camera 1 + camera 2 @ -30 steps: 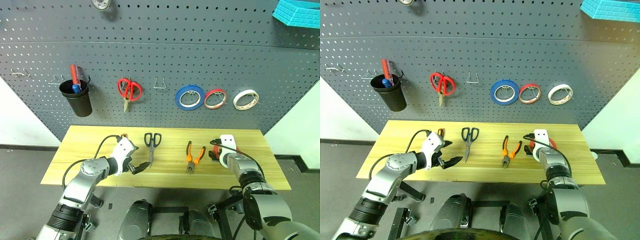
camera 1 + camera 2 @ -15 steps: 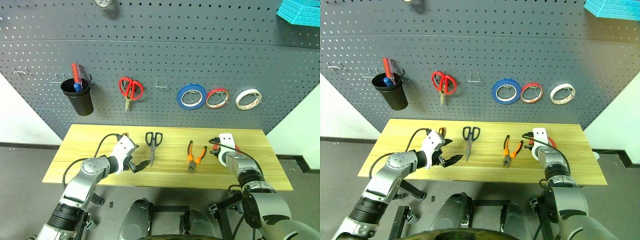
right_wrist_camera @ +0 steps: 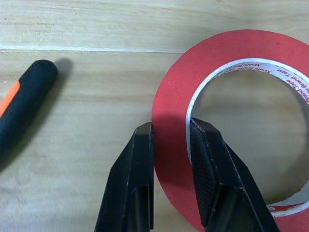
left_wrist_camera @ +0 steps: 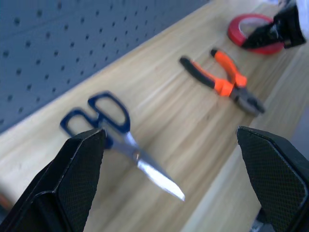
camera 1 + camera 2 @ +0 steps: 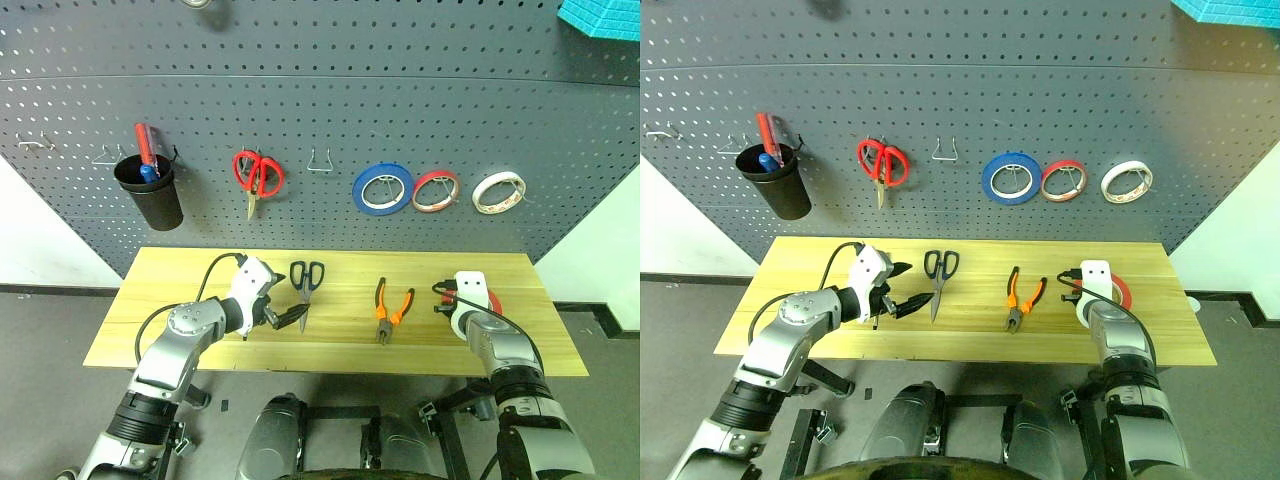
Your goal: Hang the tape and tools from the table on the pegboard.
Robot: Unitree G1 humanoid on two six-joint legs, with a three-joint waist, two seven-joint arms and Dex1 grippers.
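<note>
The red tape [image 3: 231,48] lies flat at the right end of the table [image 5: 180,290]. My right gripper [image 3: 169,130] is shut on the roll's near wall, one finger inside the ring and one outside. The orange-and-black pliers [image 5: 390,308] lie left of it. Dark-handled steel scissors [image 5: 304,288] rest mid-table. My left gripper [image 5: 910,290] hangs open just left of the scissors' blades, with nothing between its fingers. In the left wrist view the scissors [image 4: 104,126] lie ahead between the fingers. The pegboard [image 5: 320,100] rises behind the table.
On the pegboard hang a black cup [image 5: 150,195], red-handled scissors [image 5: 258,178], a blue roll [image 5: 381,190], a red-rimmed roll [image 5: 435,190] and a white roll [image 5: 498,193]. A bare hook [image 5: 320,165] sits between the red scissors and the blue roll.
The right gripper has shut on the red tape and risen a little. The open left gripper has moved up and towards the scissors.
</note>
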